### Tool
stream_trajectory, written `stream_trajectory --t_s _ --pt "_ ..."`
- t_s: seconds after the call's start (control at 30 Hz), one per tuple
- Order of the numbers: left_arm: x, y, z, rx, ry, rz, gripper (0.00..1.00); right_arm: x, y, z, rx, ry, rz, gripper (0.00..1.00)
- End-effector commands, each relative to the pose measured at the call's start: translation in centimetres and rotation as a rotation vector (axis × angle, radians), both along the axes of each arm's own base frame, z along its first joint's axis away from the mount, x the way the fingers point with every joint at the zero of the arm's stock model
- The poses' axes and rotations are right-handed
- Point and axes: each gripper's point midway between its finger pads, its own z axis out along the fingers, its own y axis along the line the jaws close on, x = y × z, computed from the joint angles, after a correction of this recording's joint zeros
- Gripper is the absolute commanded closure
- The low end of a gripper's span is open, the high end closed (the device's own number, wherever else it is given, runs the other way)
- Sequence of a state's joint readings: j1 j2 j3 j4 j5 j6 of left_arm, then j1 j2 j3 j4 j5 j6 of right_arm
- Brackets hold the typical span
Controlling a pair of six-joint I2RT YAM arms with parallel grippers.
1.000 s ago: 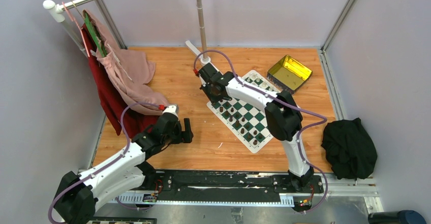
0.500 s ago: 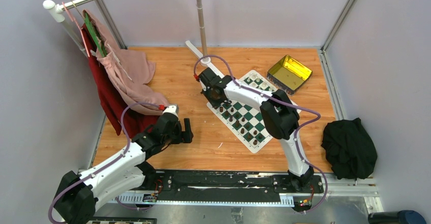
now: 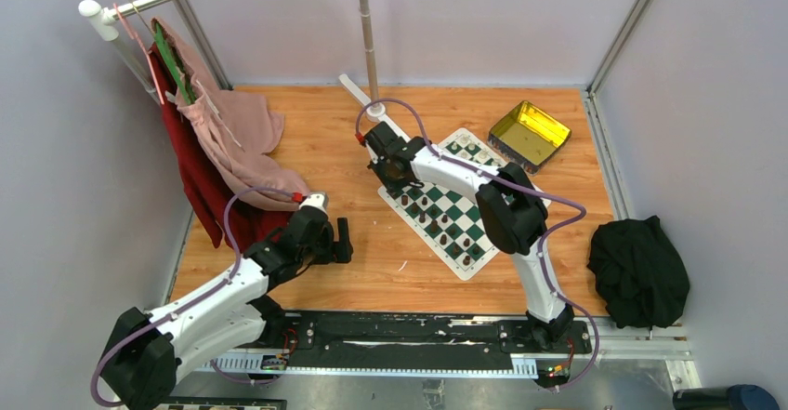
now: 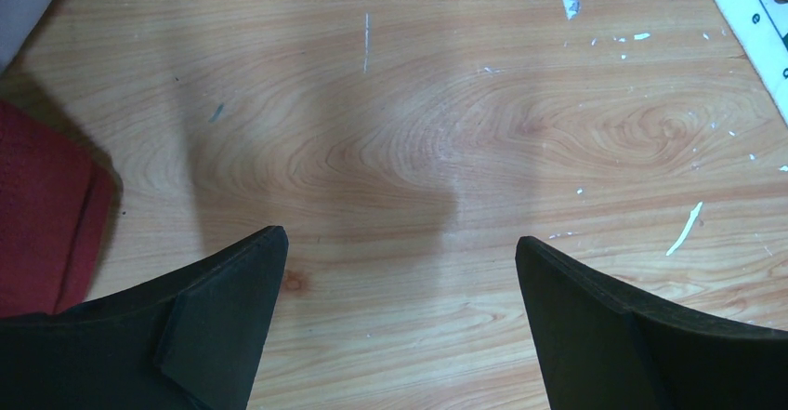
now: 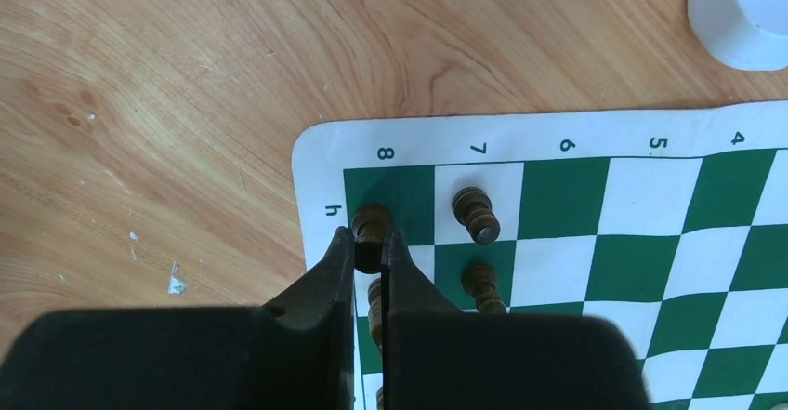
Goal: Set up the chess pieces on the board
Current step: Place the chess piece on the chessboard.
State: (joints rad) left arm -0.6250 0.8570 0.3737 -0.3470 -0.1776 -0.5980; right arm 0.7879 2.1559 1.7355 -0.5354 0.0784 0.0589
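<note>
right gripper (image 5: 371,247): pinching a dark brown chess piece (image 5: 372,219) near its top, above the dark corner square marked h/8 on the board (image 5: 316,164).
seating: can't tell whether the base touches the square.
left gripper (image 4: 400,280): spread wide, empty, over bare worktop (image 4: 390,103), well apart from the board.
risk, early release: if the base isn't down, the piece likely drops, tips and rolls. The board's border is just beside it, so it could end up off the mat.
risk, neighbours: second dark piece (image 5: 476,215) on the next square, third dark piece (image 5: 481,284) close to the right finger. Opening wide or a slanted retreat could clip them.
risk, hidden piece (image 5: 374,303): partly visible in the gap between the fingers and easy to knock.
risk, pressing: pushing down could drag the thin mat and shake every piece standing on it.
</note>
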Motion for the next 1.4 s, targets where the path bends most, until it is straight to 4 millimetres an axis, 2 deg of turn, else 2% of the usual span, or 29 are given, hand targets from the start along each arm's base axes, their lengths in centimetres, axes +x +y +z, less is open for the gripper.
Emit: stream_trajectory --t_s 0.0,0.27,0.5,0.8,0.9,1.0,1.1,1.37 --pt "0.0 0.0 -0.2 0.021 0.005 -0.017 0.00 0.6 -0.9 -0.8 -0.019 0.007 -0.010 1.00" --pt "0.1 0.0 -0.2 0.026 0.005 -0.021 0.00 0.4 -1.0 -1.3 -0.019 0.025 -0.006 1.00" --pt "0.2 -0.2 -0.2 0.023 0.003 -0.023 0.00 -0.1 -1.1 -1.5 -0.015 0.042 0.002 0.92" --pt "0.4 -0.5 -0.4 0.016 0.006 -0.028 0.00 -0.4 -1.1 -1.5 -0.015 0.051 0.012 0.90" --pt "0.4 -0.6 -0.4 0.014 0.007 -0.027 0.00 -0.6 -1.1 -1.6 -0.016 0.057 0.014 0.85" --pt "0.4 -0.6 -0.5 0.013 0.009 -0.027 0.00 -0.6 -1.0 -1.4 -0.010 0.056 0.019 0.73" --pt "0.4 -0.6 -0.6 0.011 0.010 -0.027 0.00 -0.4 -0.9 -1.2 -0.006 0.052 0.023 0.67" --pt "0.6 -0.8 -0.3 0.001 0.002 -0.024 0.00 0.1 -0.2 0.5 0.017 0.029 0.038 0.64"
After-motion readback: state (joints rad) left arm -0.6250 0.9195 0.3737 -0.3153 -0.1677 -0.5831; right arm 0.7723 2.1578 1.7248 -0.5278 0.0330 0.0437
